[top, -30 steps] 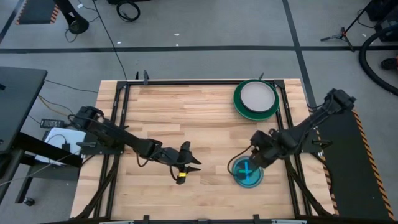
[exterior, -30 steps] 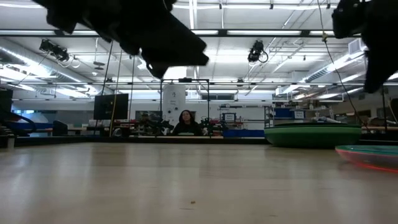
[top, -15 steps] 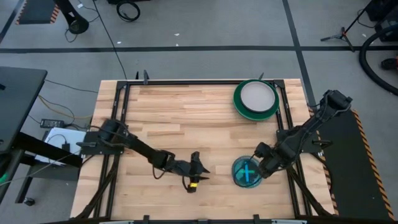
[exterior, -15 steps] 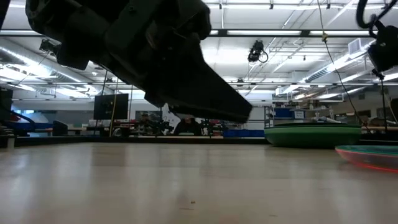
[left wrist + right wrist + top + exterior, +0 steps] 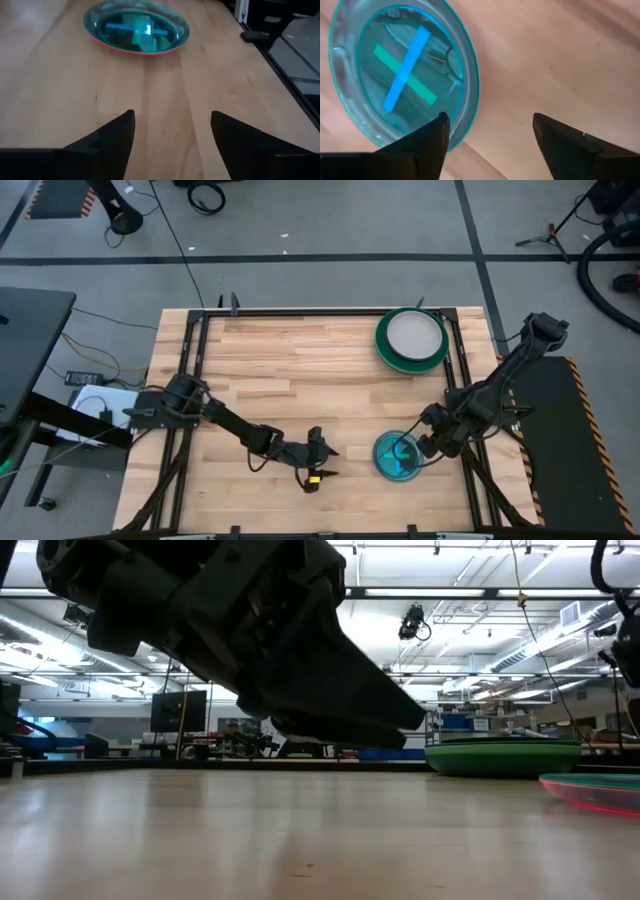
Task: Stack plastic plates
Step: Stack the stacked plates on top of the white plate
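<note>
**Plates in two piles, both grippers empty**

Plates on the table (image 5: 300, 370) in two spots. Small see-through blue stack (image 5: 398, 457) near the front right, with a pink rim peeking out underneath in the low view (image 5: 600, 792). Big green stack (image 5: 411, 338) at the back right, with a pale grey plate (image 5: 415, 334) lying on top. Well apart, these two piles.

Probably light and thin, being plastic. Stiff enough to lift by one edge, but smooth and likely slippery. Best grabbed at the rim, one finger over and one under, since the middle is flat and gives nothing to pinch. Could slide or tip if squeezed too softly. Not likely to break.

Left gripper (image 5: 318, 463) low over bare wood near the front middle, pointing toward the blue stack. Fingers (image 5: 107, 137) spread wide, nothing between them, nothing touched.

Right gripper (image 5: 425, 448) just beside the blue stack, at its right edge. Fingers (image 5: 417, 142) wide apart too, one hanging over the rim (image 5: 470, 95), the other over bare wood. Holding nothing.
</note>
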